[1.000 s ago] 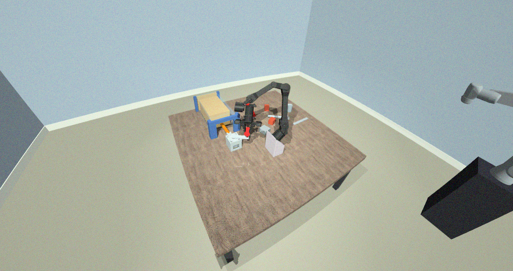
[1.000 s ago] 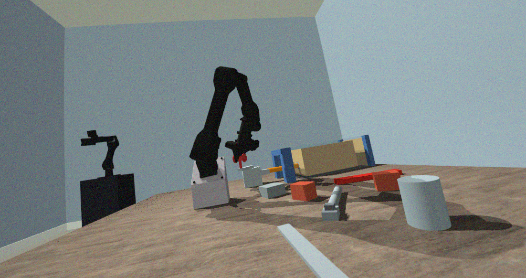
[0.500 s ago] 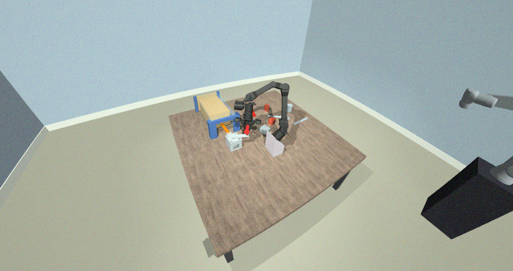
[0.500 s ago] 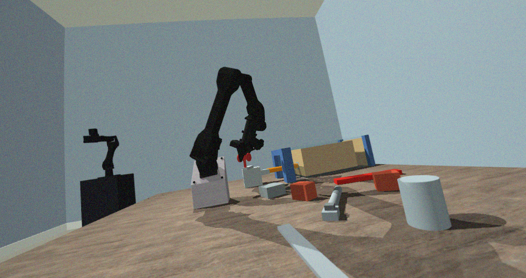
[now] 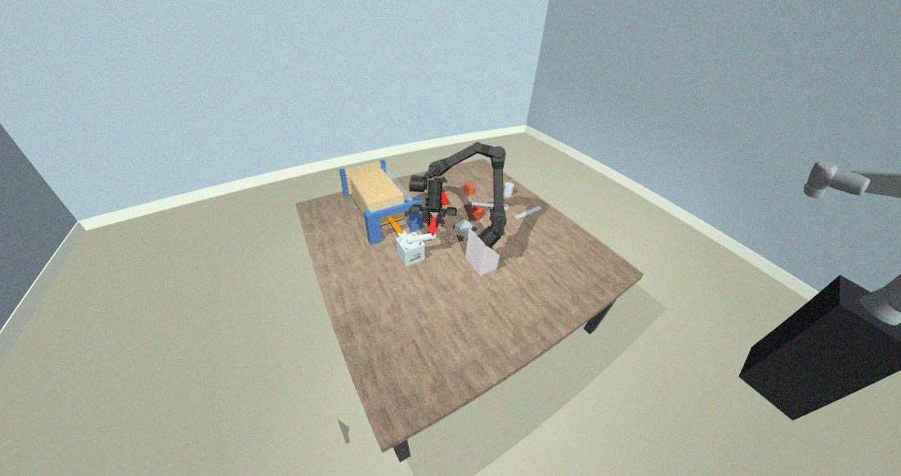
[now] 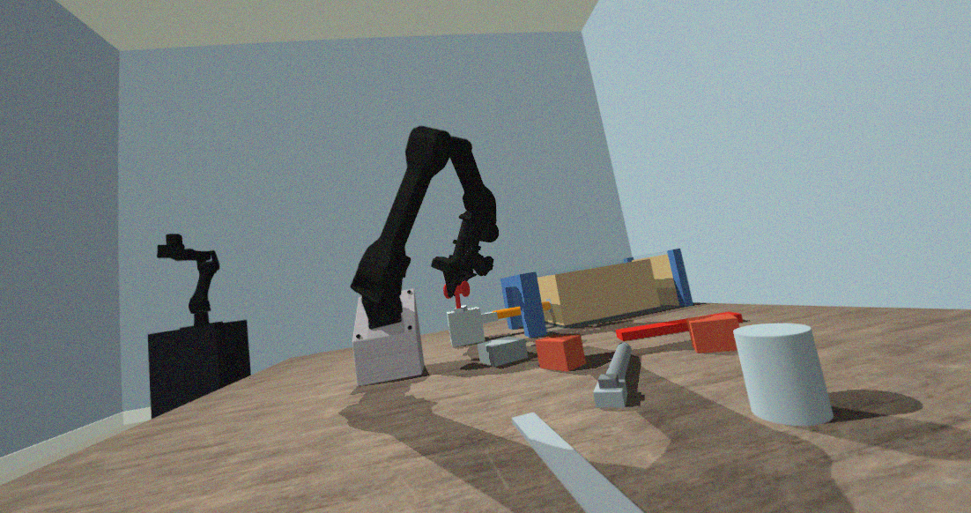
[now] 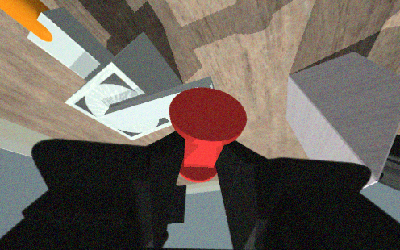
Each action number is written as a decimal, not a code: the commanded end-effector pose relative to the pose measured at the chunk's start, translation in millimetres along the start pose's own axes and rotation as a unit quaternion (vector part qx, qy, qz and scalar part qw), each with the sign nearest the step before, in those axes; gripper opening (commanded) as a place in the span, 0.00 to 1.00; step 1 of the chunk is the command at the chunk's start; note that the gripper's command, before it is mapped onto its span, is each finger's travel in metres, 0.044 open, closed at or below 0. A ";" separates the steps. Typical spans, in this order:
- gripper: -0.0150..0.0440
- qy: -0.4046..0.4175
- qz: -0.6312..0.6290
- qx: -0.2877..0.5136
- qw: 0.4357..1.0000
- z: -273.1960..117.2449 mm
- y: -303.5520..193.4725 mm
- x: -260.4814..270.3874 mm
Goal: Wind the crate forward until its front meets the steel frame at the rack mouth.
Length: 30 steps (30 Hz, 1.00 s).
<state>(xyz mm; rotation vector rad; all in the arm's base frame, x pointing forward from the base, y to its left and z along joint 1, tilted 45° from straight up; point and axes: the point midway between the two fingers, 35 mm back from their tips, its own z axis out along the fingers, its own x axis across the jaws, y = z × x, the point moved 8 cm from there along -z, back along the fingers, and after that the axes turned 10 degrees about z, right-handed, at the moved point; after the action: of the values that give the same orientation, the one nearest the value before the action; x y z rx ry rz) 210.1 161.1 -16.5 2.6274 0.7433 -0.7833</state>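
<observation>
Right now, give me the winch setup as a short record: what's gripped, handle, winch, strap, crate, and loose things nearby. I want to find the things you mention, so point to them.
gripped: red knob [image 5: 432,226] [image 6: 455,290] [image 7: 208,114], between the fingers of the gripper [image 5: 433,222] [image 6: 453,288] [image 7: 200,133]
handle: white crank arm [image 5: 420,238] [image 7: 143,108], seated on top of the winch
winch: white open-sided box [image 5: 401,253] [image 6: 465,326], in front of the blue frame [image 5: 374,227] [image 6: 532,305]
strap: orange, between winch and frame
crate: tan [image 5: 378,186] [image 6: 604,293]; contact with the frame cannot be told
loose nearby: two orange-red blocks, grey block [image 5: 463,227] [image 6: 502,352], white cylinder [image 5: 508,189] [image 6: 784,374]
</observation>
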 end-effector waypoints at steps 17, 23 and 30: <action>0.25 0.022 0.015 -0.016 1.000 -12.7 23.2 29.6; 0.25 0.022 0.015 -0.016 1.000 -14.9 26.0 36.7; 0.25 0.023 0.015 -0.016 1.000 -17.8 29.0 47.5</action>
<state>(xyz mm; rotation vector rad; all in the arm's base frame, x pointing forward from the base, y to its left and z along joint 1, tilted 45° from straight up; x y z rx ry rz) 252.9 161.2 -19.8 2.6178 0.7219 -0.7548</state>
